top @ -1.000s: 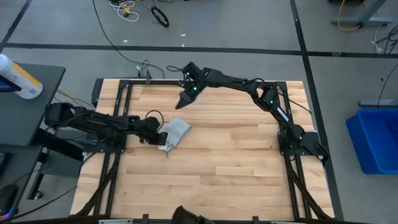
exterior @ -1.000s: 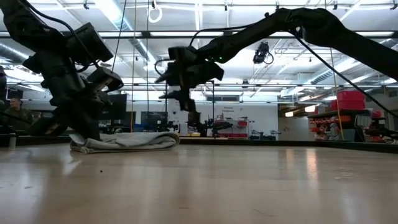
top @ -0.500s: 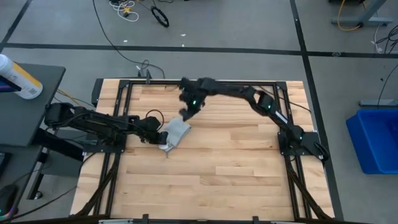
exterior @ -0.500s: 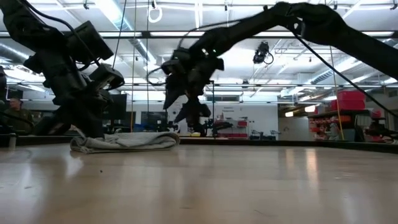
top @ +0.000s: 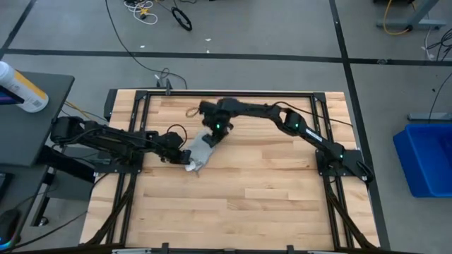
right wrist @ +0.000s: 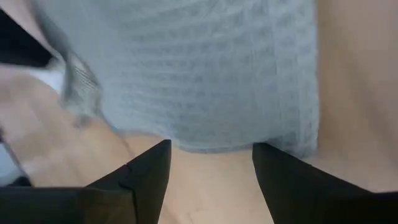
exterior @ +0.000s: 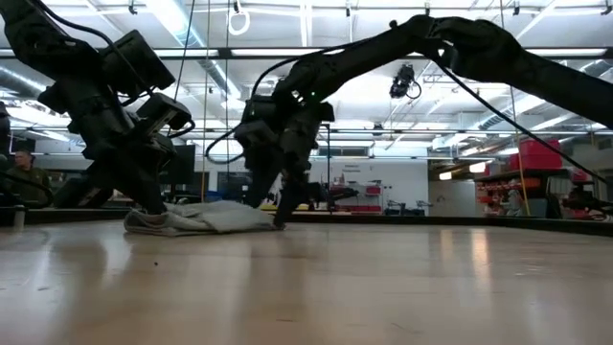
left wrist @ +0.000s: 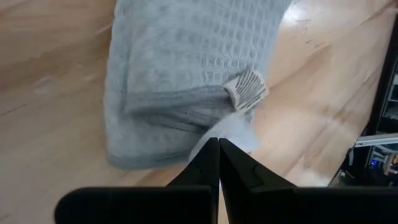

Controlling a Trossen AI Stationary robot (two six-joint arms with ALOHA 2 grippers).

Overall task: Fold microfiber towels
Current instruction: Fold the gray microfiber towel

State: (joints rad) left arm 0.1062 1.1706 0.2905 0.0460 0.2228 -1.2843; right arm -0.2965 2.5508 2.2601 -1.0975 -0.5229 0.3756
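Ideally, the right gripper [top: 210,139], fingers apart at the towel [top: 198,150] a little left of the table's middle, closes squarely on its edge while the left gripper [top: 181,156], fingers together, pins it.

Towel [top: 200,150] on table [top: 268,190] between both hands
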